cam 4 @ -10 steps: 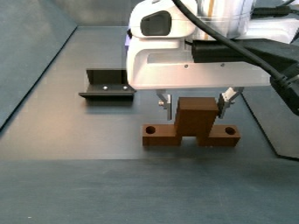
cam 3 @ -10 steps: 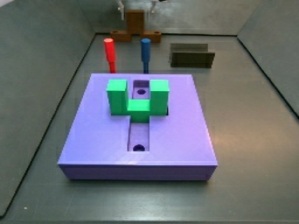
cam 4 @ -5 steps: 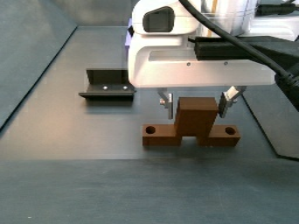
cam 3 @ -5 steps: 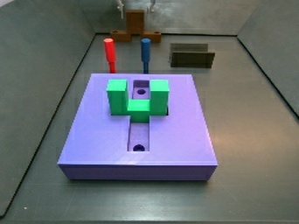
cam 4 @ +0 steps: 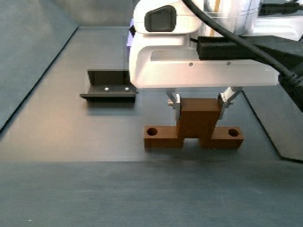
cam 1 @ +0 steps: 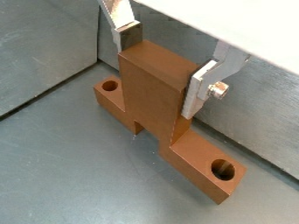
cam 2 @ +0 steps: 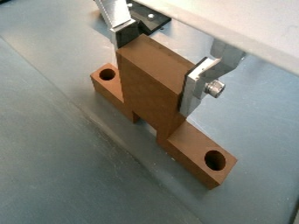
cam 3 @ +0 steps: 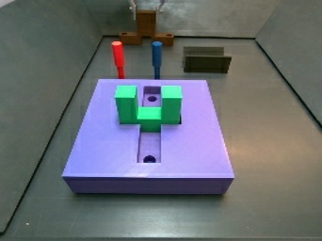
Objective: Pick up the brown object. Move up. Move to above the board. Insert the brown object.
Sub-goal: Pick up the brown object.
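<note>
While the board (cam 3: 149, 130) fills the middle of the floor in a side view, its green U-shaped block (cam 3: 147, 104) sitting across the lengthwise groove near the far end, my arm works well apart from it at the back wall. Beyond the board's far edge stand a red peg (cam 3: 119, 57) and a blue peg (cam 3: 156, 56), upright and near each other, with a dark squat box (cam 3: 206, 60) off to one side. The dark fixture (cam 4: 108, 88) rests on the floor near my white wrist housing (cam 4: 201, 62). My gripper (cam 4: 201, 102) is down over the brown object (cam 4: 196, 127), which rests on the grey floor with a round hole at each end of its low bar. In both wrist views my silver fingers (cam 1: 212, 83) (cam 2: 201, 80) sit against opposite faces of its raised middle block, pinching it.
</note>
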